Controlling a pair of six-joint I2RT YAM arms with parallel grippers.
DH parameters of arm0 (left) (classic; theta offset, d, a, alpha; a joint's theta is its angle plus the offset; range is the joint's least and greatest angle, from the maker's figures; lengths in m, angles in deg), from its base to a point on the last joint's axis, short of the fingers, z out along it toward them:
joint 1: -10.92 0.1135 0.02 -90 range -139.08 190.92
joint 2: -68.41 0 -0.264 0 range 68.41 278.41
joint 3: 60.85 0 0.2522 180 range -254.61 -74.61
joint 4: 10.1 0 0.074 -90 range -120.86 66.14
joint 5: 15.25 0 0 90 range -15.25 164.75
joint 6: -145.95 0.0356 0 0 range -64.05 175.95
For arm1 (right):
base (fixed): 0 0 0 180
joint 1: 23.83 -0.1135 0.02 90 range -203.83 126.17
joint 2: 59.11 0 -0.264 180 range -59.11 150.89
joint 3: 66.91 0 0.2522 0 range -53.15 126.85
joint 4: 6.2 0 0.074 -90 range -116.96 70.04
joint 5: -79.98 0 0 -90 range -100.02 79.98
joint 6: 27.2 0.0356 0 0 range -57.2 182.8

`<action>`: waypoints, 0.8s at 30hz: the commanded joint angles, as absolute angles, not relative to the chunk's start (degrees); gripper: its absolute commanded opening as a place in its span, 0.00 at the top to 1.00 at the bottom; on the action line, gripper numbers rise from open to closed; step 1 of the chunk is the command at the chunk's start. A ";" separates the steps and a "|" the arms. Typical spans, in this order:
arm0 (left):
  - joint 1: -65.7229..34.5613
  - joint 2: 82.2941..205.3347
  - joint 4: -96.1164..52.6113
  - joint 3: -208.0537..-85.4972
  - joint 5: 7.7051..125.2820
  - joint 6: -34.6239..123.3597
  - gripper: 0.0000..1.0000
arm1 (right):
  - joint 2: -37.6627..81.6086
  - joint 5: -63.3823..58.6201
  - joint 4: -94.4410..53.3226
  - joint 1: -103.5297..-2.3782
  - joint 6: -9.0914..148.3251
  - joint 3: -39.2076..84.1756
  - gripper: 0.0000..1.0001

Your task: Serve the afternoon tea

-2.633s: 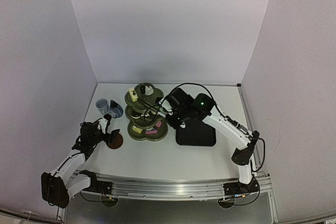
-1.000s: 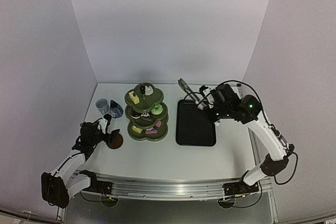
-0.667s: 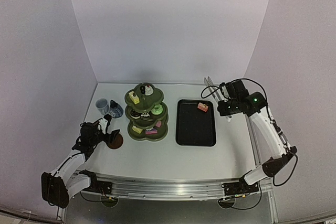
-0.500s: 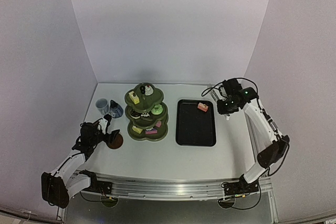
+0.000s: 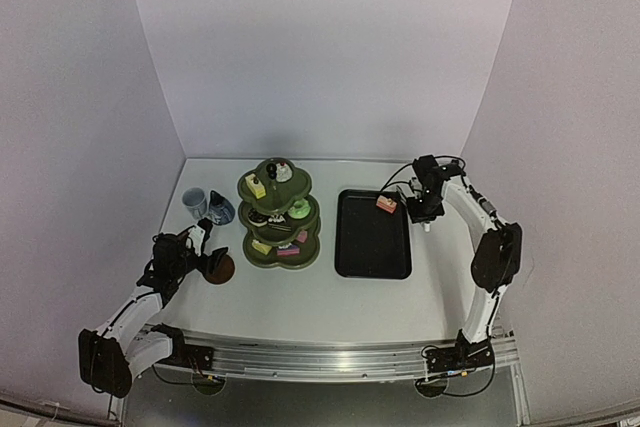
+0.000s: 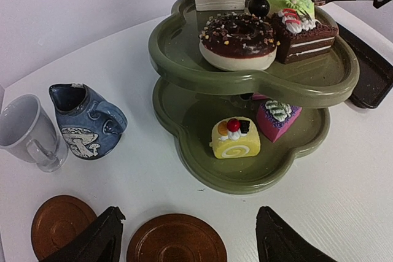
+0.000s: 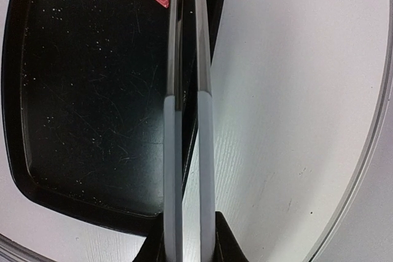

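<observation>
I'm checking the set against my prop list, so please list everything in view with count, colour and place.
stand: one, olive-green, three tiers, left-centre of the table
cakes: at least eight, pink, yellow, green, brown and white, on the stand's tiers
pink cake: one, pink, far end of the tray
tray: one, black, right of the stand
cup: one, pale, left of the stand
pot: one, dark blue, beside the cup
saucers: two, brown, nearer than the cup and pot
tongs: one pair, silvery, over the tray's right edge
table: one, white
left gripper: open, by the saucers
right gripper: shut on the tongs
</observation>
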State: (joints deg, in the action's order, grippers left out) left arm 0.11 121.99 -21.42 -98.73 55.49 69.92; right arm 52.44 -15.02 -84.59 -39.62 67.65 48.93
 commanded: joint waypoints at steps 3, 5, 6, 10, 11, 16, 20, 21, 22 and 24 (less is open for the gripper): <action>0.43 121.59 -20.90 -99.06 55.50 70.60 0.26 | 54.01 -15.39 -83.60 -39.60 66.32 50.86 0.87; 0.45 121.71 -20.68 -99.15 55.38 70.42 0.26 | 54.15 -14.43 -83.61 -39.58 66.48 50.90 0.87; 0.46 121.67 -20.60 -99.18 55.41 70.47 0.26 | 54.01 -14.01 -83.64 -39.64 66.60 50.69 0.87; 0.42 121.70 -20.50 -99.08 55.49 70.77 0.25 | 52.31 -13.31 -83.53 -39.63 66.66 47.75 0.87; 0.44 121.81 -20.44 -99.04 55.45 70.82 0.25 | 51.86 -12.88 -83.49 -39.59 66.48 46.86 0.87; 0.42 122.22 -19.71 -98.77 55.10 70.92 0.25 | 50.67 -9.67 -83.34 -39.58 66.29 44.96 0.87; 0.43 122.32 -19.70 -98.54 54.97 70.80 0.25 | 49.05 -7.99 -83.15 -39.59 67.03 44.72 0.87; 0.41 122.31 -19.71 -98.49 54.97 70.84 0.25 | 48.53 -7.48 -82.97 -39.65 67.39 44.58 0.87; 0.42 122.30 -19.68 -98.42 54.99 70.89 0.25 | 47.94 -6.72 -82.68 -39.67 67.74 44.26 0.87; 0.42 122.32 -19.54 -98.31 55.04 71.02 0.25 | 46.97 -5.62 -82.24 -39.79 68.40 43.52 0.87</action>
State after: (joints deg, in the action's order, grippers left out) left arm 0.11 122.10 -21.30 -98.63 55.47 70.09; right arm 52.78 -9.72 -83.71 -39.62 67.37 44.25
